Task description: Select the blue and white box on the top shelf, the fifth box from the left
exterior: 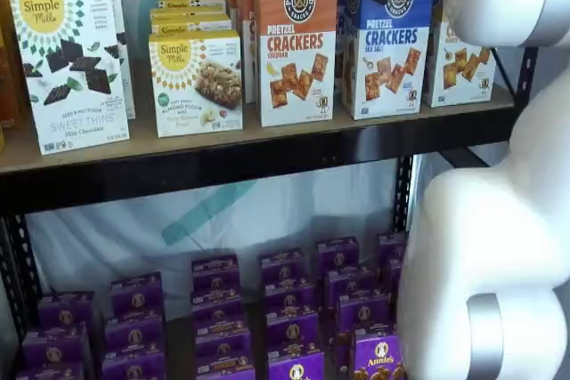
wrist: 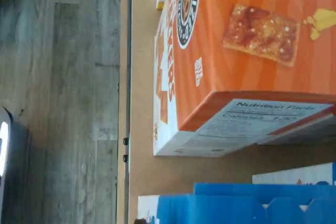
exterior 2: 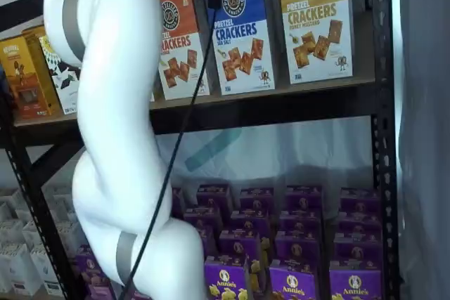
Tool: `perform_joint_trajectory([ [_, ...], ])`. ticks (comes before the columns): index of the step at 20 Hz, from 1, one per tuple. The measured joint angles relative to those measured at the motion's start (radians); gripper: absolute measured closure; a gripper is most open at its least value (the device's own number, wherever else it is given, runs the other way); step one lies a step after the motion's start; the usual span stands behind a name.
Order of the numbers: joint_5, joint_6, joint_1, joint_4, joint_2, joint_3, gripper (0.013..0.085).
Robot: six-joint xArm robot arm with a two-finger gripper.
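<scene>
Bright, even indoor light in both shelf views; no hard shadows on the carton fronts. Soft shade under the top shelf (exterior: 267, 153), along its black front rail, dimming the purple boxes (exterior: 294, 309) toward the back. Pale sheen on the white arm (exterior 2: 112, 68), with its near parts slightly soft. Mild softness and compression throughout. Wrist view turned on its side, dimmer and grainier: orange carton (wrist: 252, 51) close and fairly sharp, small print barely readable, blue carton (wrist: 236, 205) fuzzy at its edges, grey floor (wrist: 58, 98) murky.
</scene>
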Motion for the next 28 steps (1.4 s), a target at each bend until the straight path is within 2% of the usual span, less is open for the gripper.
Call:
perform_joint_trajectory([
  [12, 0.017, 0.002, 0.006, -0.010, 0.015, -0.015, 0.0130],
  [14, 0.028, 0.003, 0.003, -0.006, 0.021, -0.024, 0.0210],
  [28, 0.027, 0.006, 0.006, -0.005, 0.025, -0.030, 0.0210],
])
